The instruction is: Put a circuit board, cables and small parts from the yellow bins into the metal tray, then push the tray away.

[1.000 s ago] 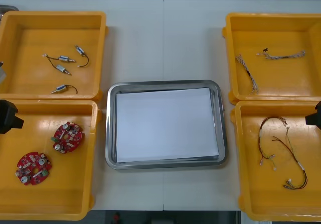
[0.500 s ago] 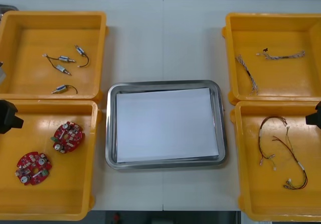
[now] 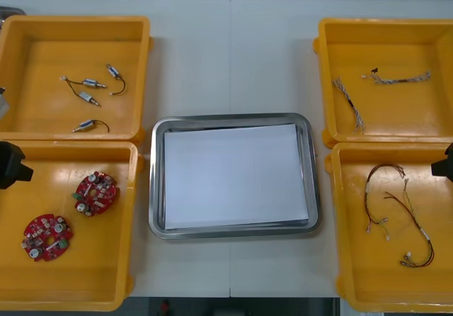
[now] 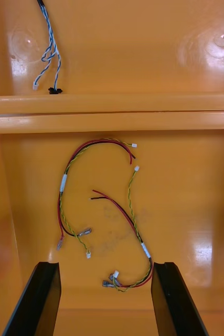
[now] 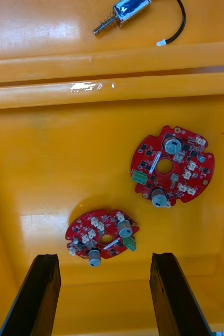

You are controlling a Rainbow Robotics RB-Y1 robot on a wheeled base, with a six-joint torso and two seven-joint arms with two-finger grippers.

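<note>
Left claw (image 5: pixel 104 257), right claw (image 4: pixel 105 264) hover (both spread).

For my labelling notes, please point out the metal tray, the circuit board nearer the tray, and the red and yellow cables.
metal tray (image 3: pixel 233 178), front view, bare white floor.
circuit board nearer the tray (image 3: pixel 96 193), front view, middle.
red and yellow cables (image 4: pixel 63 181), right wrist view, a white sleeve.

Left gripper (image 3: pixel 10 164): is hanging at the front view's left edge, its black body just reaching into the picture. Its fingers (image 5: pixel 41 294) are standing wide apart, gripping nothing.
Right gripper (image 3: pixel 444 164): is hanging opposite, at the right edge. Its fingers are likewise standing wide apart, gripping nothing.
</note>
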